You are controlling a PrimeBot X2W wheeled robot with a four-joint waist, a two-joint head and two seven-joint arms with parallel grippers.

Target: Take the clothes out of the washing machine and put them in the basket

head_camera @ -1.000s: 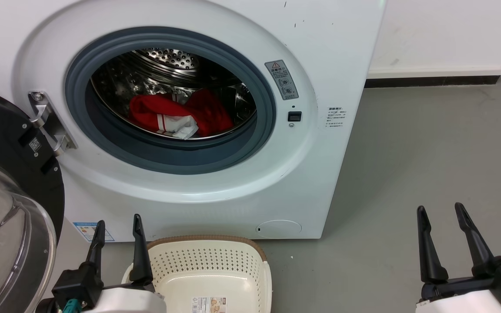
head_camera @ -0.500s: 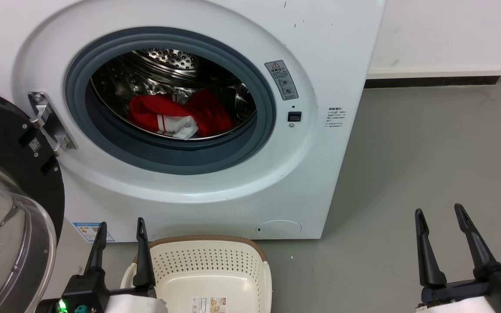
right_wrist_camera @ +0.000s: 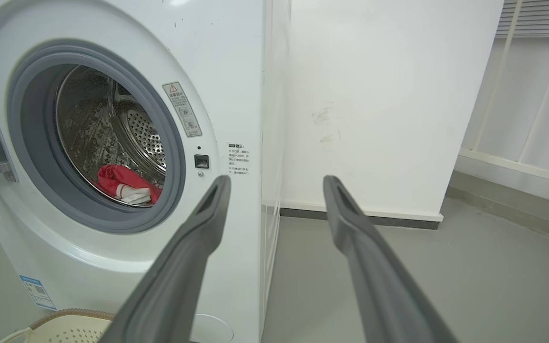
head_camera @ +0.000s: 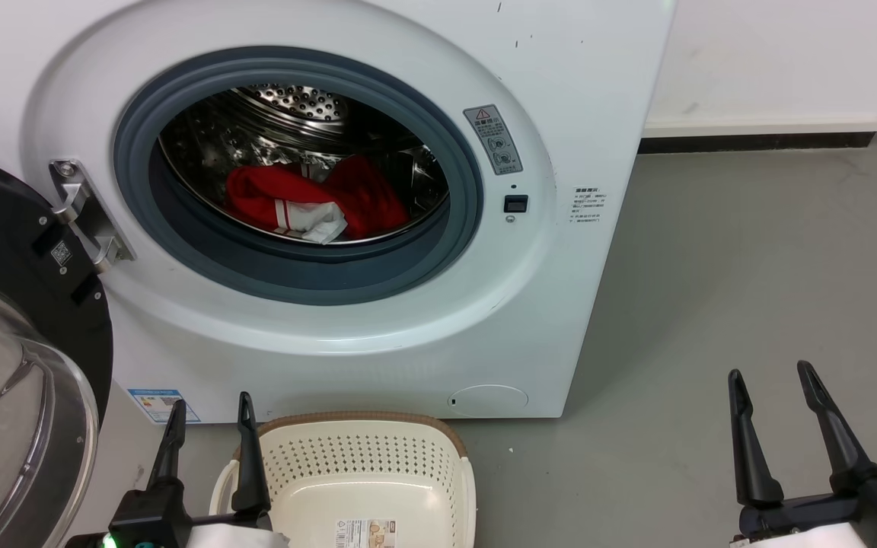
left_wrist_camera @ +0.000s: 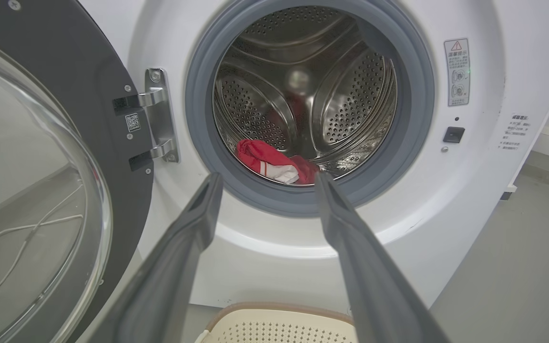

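Inside, soft red garments (head_camera: pixel 309 202) with a white panel lie bunched at the drum's front edge, behind the grey gasket lip of the large white front-loading washer (head_camera: pixel 408 335). Its dark glass door (head_camera: pixel 4 251) hangs open at left. At the washer's foot sits a cream perforated plastic basket (head_camera: pixel 366 420). Both tools spread, empty: left gripper (head_camera: pixel 211 401) by the basket's left rim, right gripper (head_camera: pixel 769 371) over grey floor (head_camera: pixel 751 251).

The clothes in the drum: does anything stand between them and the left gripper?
Nothing visible does. The door is swung open to the side, and the left gripper, fingers apart, points straight at the clothes through the open porthole.
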